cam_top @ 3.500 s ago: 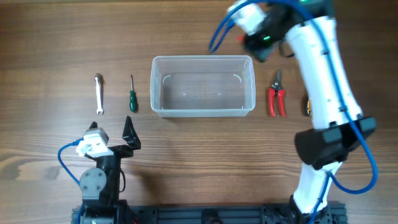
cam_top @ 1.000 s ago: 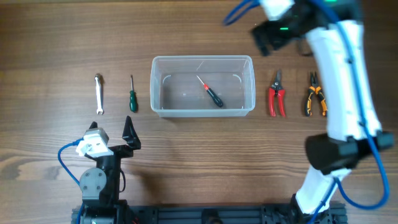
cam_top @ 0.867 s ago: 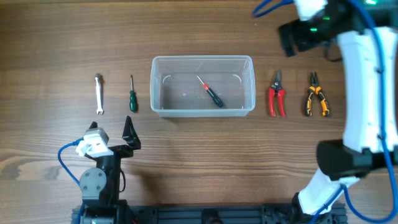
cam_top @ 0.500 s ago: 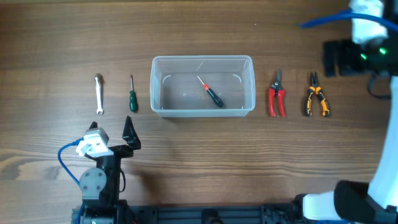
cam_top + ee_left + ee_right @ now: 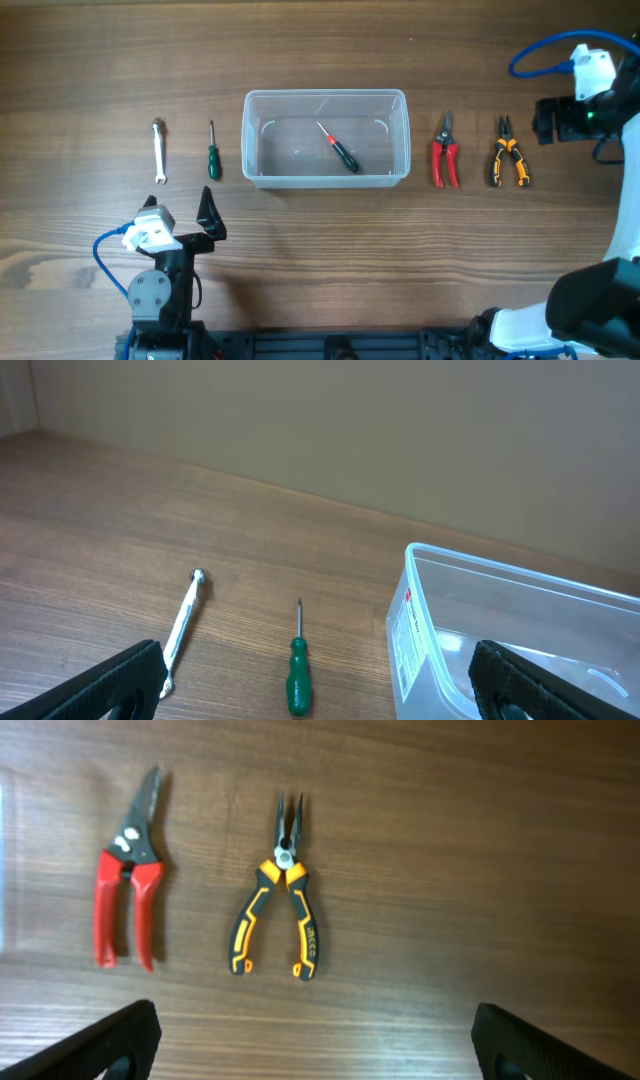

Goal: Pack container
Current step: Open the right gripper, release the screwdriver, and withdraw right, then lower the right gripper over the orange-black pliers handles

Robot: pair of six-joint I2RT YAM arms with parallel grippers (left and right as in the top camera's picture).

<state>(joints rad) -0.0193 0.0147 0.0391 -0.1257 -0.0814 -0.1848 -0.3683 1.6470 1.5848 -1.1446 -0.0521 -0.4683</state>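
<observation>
The container (image 5: 250, 140), a clear tub, stands mid-table with a small red-and-black screwdriver (image 5: 338, 148) lying inside. My right gripper (image 5: 553, 120) hovers open and empty high over the far right. In the right wrist view its gripper (image 5: 320, 1050) looks down on orange-and-black pliers (image 5: 282, 905) and red cutters (image 5: 128, 885). My left gripper (image 5: 182, 212) rests open near the front left. Ahead of that gripper (image 5: 320, 695) in the left wrist view lie a green screwdriver (image 5: 298, 675), a wrench (image 5: 183, 625) and the container's corner (image 5: 420, 630).
Left of the tub lie the wrench (image 5: 158, 150) and green screwdriver (image 5: 212, 155). To its right are the cutters (image 5: 445, 155) and pliers (image 5: 507, 155). The arm bases stand along the front edge.
The right arm has swung from beside the container out to the right, past the pliers. The red-and-black screwdriver now lies in the tub, empty before. The left arm is still.
</observation>
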